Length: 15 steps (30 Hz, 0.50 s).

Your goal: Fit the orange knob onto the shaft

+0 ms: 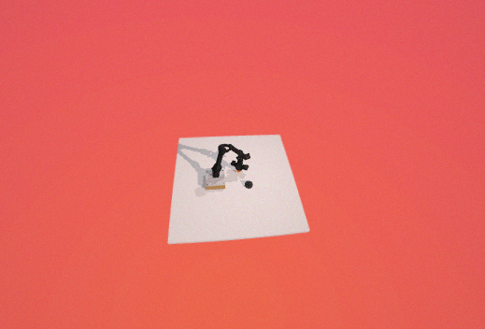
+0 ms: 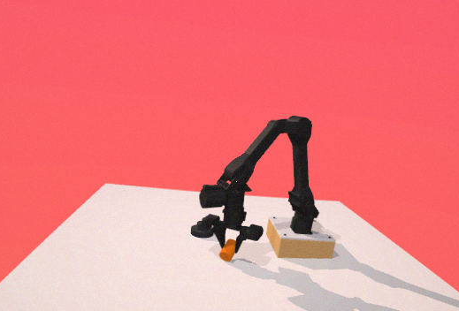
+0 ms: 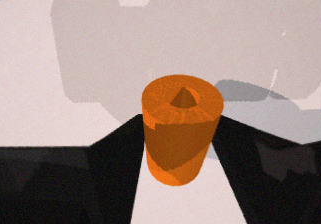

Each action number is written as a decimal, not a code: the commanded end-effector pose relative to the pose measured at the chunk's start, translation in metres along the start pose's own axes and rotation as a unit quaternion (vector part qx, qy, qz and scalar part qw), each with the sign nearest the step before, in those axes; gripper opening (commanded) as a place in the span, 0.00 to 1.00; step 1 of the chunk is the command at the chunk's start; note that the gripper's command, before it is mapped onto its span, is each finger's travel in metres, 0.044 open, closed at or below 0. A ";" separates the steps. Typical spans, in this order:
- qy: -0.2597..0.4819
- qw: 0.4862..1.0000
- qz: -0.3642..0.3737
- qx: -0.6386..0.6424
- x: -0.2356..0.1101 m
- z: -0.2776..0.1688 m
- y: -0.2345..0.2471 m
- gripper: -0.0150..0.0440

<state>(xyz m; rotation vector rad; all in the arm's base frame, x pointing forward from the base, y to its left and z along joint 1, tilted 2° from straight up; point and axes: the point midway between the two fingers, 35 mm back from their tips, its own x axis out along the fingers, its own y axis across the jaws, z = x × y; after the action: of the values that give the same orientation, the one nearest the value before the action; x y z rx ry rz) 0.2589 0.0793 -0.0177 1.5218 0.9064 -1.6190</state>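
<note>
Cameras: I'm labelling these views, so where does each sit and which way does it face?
Top: far overhead, looking down on the table; the whole arm shows, tiny.
Exterior: low, beyond the table's edge, facing the arm and its base.
Wrist: on the arm, looking along the gripper; both fingers show.
Exterior and wrist share the knob in the gripper.

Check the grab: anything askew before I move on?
Yes. The knob hangs tilted in the claw instead of upright, its hole facing sideways rather than down. The pedestal sits apart behind it.
</note>
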 end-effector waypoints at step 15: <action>-0.153 0.988 0.000 0.001 -0.006 -0.019 0.000 0.56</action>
<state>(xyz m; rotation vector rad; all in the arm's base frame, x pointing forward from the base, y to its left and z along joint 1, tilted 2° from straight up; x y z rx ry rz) 0.2668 0.0937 -0.0129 1.2755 0.7661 -1.7675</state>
